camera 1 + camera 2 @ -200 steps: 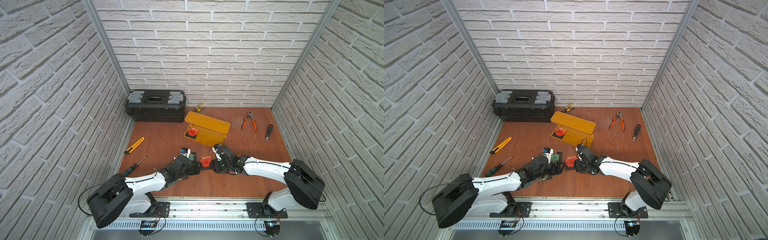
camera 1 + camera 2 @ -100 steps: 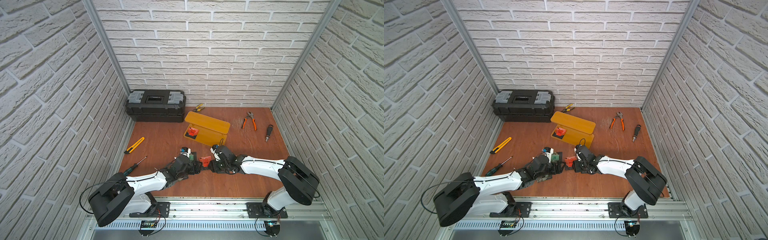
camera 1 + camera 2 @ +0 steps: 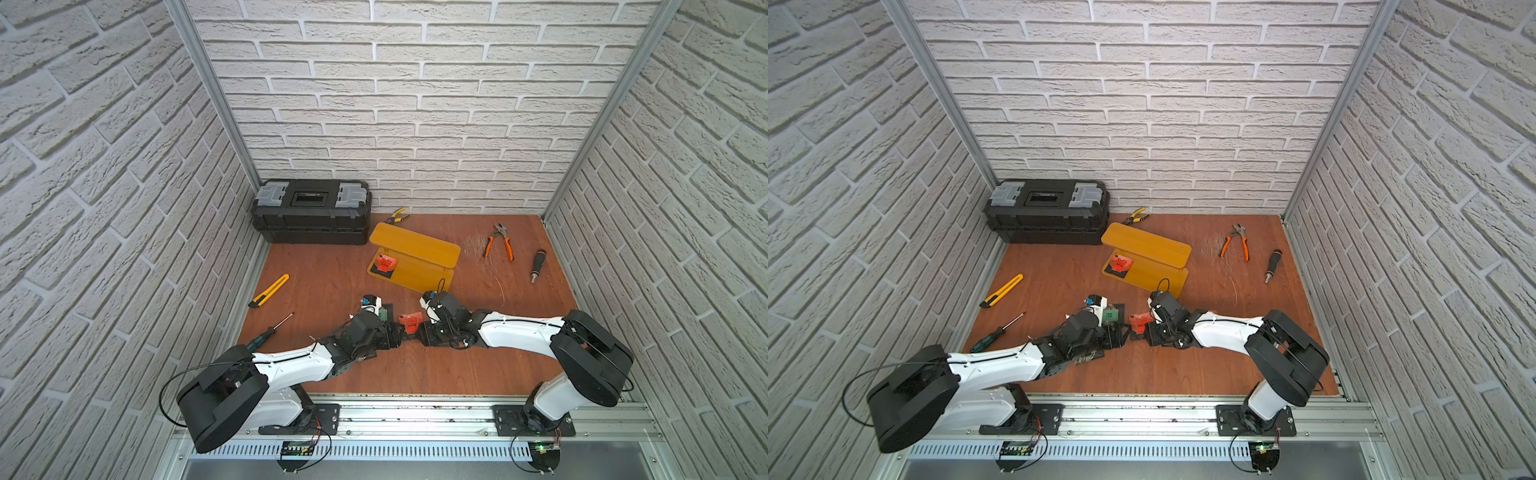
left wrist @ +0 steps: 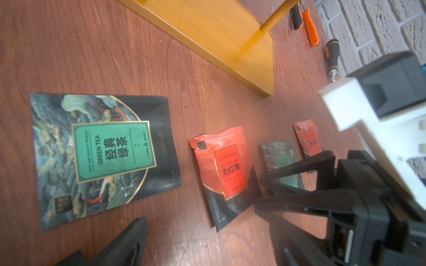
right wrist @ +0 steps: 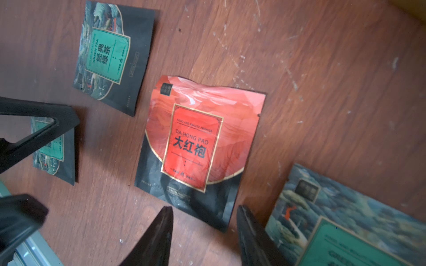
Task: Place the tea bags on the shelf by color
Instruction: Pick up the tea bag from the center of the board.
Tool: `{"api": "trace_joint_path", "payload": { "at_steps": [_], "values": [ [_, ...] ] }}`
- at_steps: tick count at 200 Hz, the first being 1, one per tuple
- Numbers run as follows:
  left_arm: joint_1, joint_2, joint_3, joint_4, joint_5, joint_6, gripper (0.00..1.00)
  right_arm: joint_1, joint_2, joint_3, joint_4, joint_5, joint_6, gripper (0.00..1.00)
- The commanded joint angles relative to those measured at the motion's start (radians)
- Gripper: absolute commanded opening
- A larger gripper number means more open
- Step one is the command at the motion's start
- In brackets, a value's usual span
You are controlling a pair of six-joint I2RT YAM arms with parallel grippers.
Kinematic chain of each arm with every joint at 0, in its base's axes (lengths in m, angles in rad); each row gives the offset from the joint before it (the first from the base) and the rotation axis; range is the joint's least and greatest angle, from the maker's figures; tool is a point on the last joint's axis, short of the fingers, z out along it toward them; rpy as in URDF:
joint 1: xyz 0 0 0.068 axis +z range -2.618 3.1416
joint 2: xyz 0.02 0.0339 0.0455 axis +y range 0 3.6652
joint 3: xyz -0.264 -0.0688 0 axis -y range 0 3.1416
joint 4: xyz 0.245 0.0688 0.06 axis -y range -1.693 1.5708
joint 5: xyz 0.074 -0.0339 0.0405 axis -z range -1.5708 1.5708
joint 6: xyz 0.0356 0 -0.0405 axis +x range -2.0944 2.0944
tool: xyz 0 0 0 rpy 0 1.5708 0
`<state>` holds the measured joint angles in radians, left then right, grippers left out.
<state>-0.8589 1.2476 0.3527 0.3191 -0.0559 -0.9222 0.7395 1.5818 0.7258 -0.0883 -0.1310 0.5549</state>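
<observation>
One red tea bag (image 3: pixel 385 263) lying on shelf (image 3: pixel 415 257) lower board, ahead of hands. Three green, two red waiting on worktop (image 5: pixel 299 92). Right hand (image 5: pixel 205 232) half-open, empty, fingers (image 5: pixel 159 235) flanking near edge of second red tea bag (image 5: pixel 198 142). Left hand (image 3: pixel 392 337) wide, empty, hovering by green tea bag (image 5: pixel 53 149).

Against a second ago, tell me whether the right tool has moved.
Yes. Measured against the shelf, the right tool crept slightly toward the nearest red bag.
</observation>
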Motion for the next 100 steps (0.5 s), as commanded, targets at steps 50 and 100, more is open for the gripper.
{"api": "trace_joint_path", "payload": {
  "at_steps": [50,100],
  "values": [
    [-0.011,0.051,0.011,0.059,-0.008,-0.050,0.85,-0.003,0.030,0.003,0.078,-0.075,0.043,0.45],
    [-0.012,0.083,-0.002,0.093,-0.011,-0.090,0.81,0.004,0.028,-0.002,0.089,-0.080,0.055,0.43]
  ]
}}
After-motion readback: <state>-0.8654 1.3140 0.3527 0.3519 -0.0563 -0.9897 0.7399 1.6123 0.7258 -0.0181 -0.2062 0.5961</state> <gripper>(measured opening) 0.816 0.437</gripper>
